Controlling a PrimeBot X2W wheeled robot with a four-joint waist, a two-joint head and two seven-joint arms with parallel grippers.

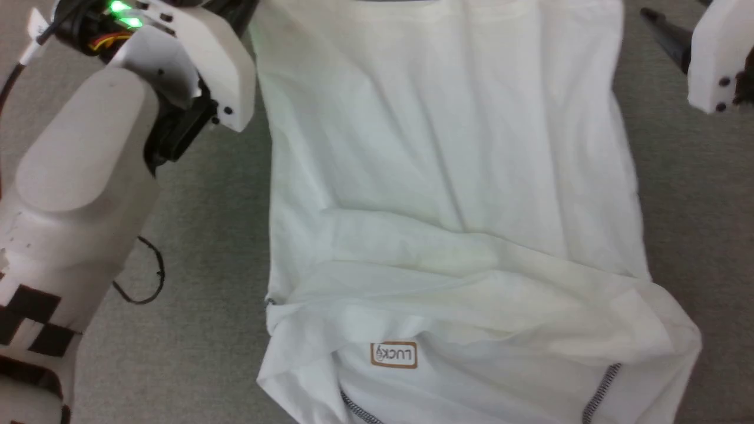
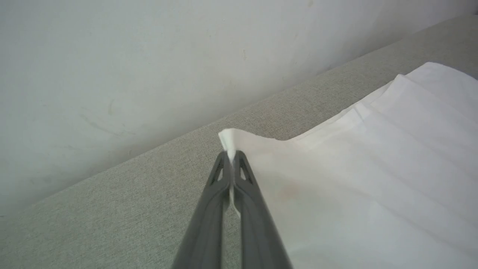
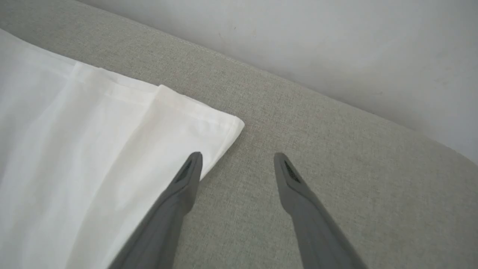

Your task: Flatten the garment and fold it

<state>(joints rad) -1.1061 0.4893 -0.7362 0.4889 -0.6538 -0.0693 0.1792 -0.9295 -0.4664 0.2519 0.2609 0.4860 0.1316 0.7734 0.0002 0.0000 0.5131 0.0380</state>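
The garment lies spread on the grey cloth-covered worktop. In the head view its hem end is toward the top and its chest toward the bottom, where the brown-bordered patch reads upside down and dark zigzag stitching runs along a shoulder seam. A broad band of folded cloth crosses the body just above the patch, and the rest is fairly flat with shallow creases. The left hand is at the hem corner on the robot's left. Its two fingers are pressed together on the fabric, and a small tab of white cloth pokes out past the tips. The right hand is at the other hem corner with its fingers spread wide and nothing between them. One fingertip is over the edge of the cloth, the other over bare worktop. A pale wall rises behind the worktop's far edge.
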